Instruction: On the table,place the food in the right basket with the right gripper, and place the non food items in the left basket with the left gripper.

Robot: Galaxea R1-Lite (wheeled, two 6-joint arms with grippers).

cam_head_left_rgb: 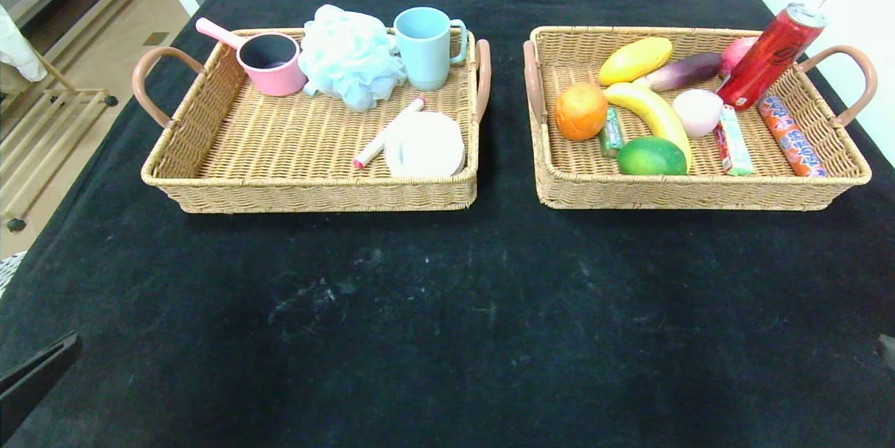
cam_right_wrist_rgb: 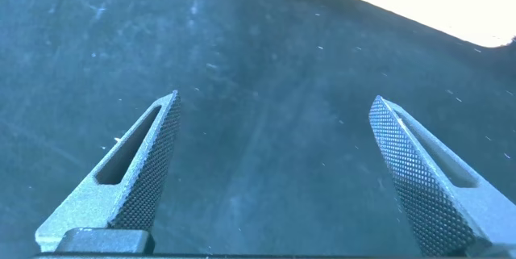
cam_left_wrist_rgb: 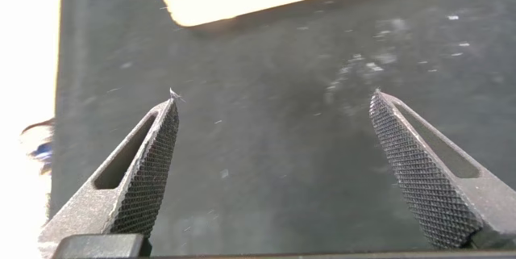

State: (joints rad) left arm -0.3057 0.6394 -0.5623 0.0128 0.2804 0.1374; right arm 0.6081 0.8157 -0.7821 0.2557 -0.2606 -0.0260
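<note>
The left basket (cam_head_left_rgb: 231,140) holds the non food items: a white marker with pink ends (cam_head_left_rgb: 389,132) and a flat white disc (cam_head_left_rgb: 424,146). In the right basket (cam_head_left_rgb: 699,186) lies the food: an orange (cam_head_left_rgb: 580,111), a green gum pack (cam_head_left_rgb: 612,132) and a pale pink egg-shaped lump (cam_head_left_rgb: 697,112). My left gripper (cam_left_wrist_rgb: 274,99) hangs open over the black table (cam_head_left_rgb: 447,308), nothing between its fingers. My right gripper (cam_right_wrist_rgb: 276,99) is open over bare cloth too. In the head view only a dark part of the left arm (cam_head_left_rgb: 35,371) shows, at the near left corner.
The left basket also carries a pink cup (cam_head_left_rgb: 269,63), a blue bath puff (cam_head_left_rgb: 349,53) and a blue mug (cam_head_left_rgb: 425,46). A banana (cam_head_left_rgb: 654,112), a green fruit (cam_head_left_rgb: 652,156), a mango (cam_head_left_rgb: 635,60), a red can (cam_head_left_rgb: 769,56) and snack packs share the right basket.
</note>
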